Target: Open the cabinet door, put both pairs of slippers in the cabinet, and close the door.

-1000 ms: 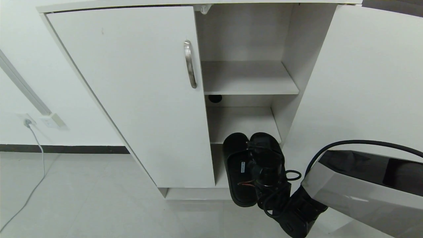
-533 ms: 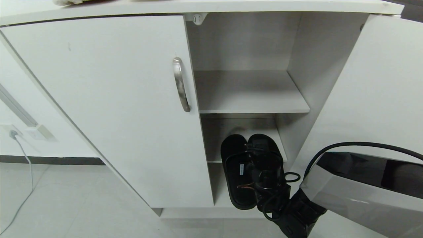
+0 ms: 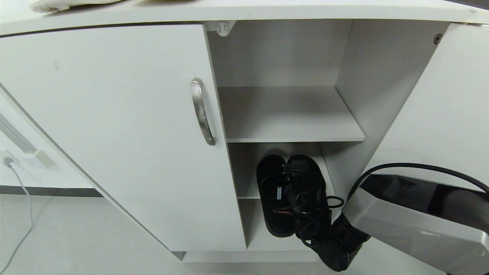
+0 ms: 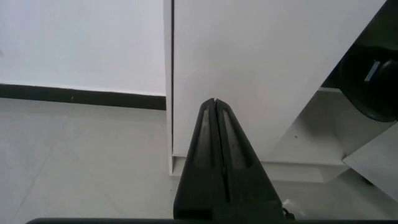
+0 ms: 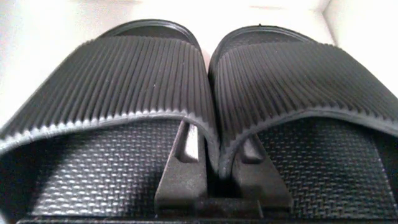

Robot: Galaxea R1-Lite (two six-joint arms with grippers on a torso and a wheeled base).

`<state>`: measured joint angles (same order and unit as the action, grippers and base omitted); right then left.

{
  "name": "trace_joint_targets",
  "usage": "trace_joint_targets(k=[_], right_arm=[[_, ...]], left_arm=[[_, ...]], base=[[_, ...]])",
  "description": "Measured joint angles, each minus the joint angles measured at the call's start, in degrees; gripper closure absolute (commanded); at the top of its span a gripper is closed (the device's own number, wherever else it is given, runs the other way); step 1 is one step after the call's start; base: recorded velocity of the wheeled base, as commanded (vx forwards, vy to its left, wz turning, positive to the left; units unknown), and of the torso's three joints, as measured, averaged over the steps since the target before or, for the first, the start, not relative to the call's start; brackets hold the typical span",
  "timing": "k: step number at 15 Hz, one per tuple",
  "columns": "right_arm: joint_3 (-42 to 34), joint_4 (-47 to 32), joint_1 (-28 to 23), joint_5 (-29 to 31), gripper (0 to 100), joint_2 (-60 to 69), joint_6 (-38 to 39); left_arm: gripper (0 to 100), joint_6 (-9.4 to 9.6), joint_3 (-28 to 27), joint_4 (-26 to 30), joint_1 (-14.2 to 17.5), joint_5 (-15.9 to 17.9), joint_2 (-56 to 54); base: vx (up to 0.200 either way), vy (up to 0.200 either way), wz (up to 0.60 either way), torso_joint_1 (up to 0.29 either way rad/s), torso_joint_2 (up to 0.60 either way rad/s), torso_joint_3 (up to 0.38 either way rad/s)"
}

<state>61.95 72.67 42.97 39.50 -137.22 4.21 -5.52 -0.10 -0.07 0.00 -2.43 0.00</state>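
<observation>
- Two fingers of our left gripper (image 4: pixel 214 112) press together, holding nothing, near the closed cabinet door (image 3: pixel 114 126).
- Our right gripper (image 5: pixel 217 167) pinches the black slippers (image 3: pixel 277 191) by their inner straps, below the upper shelf (image 3: pixel 286 114) of the open cabinet (image 3: pixel 382 76).

Soft, even, bright indoor light falls from above on the white closed door (image 3: pixel 114 126), with no hard shadows. The open compartment is dimmer: the upper shelf (image 3: pixel 286 114) shades to grey toward its back, and the space beneath it lies in deep shadow, where the black slippers (image 3: pixel 280 191) lose most detail. The metal handle (image 3: pixel 201 111) carries a bright streak of glare. Wide-angle distortion bows the cabinet top (image 3: pixel 244 11) and slants the door edges near the frame sides. In the left wrist view the left gripper (image 4: pixel 214 106) is a dark mass against pale floor (image 4: pixel 81 155). In the right wrist view the strap ridges catch light, the footbeds stay dark and the white behind is washed out
</observation>
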Motion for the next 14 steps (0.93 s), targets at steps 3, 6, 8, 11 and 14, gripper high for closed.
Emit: trace_joint_targets(k=[3,6,8,11,14], right_arm=[[4.74,-3.75,-1.07,-1.49,100,-1.29,0.0],[10.79,-7.17,-1.9,-2.36,100,-2.89,0.02],[15.34,-9.91,-2.38,-2.5,100,-4.33,0.02],[22.14,-12.84,-3.32,-2.91,100,-7.02,-0.09],[27.38,-16.59,-4.19,-3.18,100,-8.86,-0.16]], left_arm=[[100,0.0,0.0,0.0,0.0,0.0,0.0],[100,0.0,0.0,0.0,0.0,0.0,0.0],[100,0.0,0.0,0.0,0.0,0.0,0.0],[100,0.0,0.0,0.0,0.0,0.0,0.0],[100,-0.05,0.0,0.0,0.0,0.0,0.0]], base=[[0.0,0.0,0.0,0.0,0.0,0.0],[0.0,0.0,0.0,0.0,0.0,0.0],[0.0,0.0,0.0,0.0,0.0,0.0],[0.0,0.0,0.0,0.0,0.0,0.0],[0.0,0.0,0.0,0.0,0.0,0.0]])
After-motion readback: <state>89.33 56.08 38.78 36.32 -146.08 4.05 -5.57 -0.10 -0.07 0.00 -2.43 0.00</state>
